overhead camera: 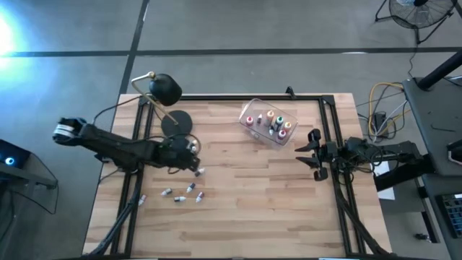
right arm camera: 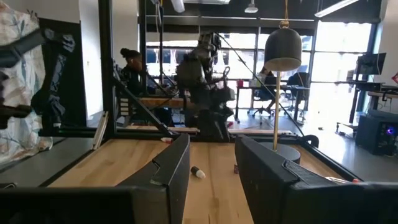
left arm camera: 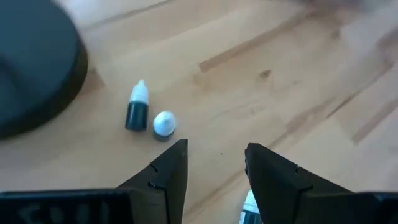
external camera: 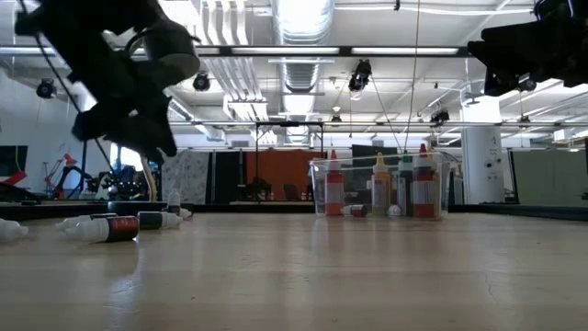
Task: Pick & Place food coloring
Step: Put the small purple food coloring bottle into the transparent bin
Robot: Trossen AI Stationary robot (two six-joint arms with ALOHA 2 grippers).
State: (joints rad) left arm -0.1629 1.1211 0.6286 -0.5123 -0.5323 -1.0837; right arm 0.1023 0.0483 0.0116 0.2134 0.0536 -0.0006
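Observation:
Several small food coloring bottles lie loose on the wooden table, at the near left (overhead camera: pixel 191 188) (external camera: pixel 110 227). More of them stand upright in a clear tub (overhead camera: pixel 268 123) (external camera: pixel 381 187) at the far middle. My left gripper (overhead camera: pixel 193 158) (left arm camera: pixel 214 163) hovers open above the table by the loose bottles, slanting down. Just beyond its fingertips are a dark bottle with a white cap (left arm camera: pixel 137 109) and a white-capped one (left arm camera: pixel 164 123). My right gripper (overhead camera: pixel 307 153) (right arm camera: pixel 211 167) waits open at the right edge, held level above the table.
A black desk lamp (overhead camera: pixel 164 88) stands at the far left, its round base (overhead camera: pixel 177 121) (left arm camera: pixel 31 68) close to my left gripper. A black frame (overhead camera: pixel 328 123) runs along the table's edges. Bare wood lies across the middle and near side.

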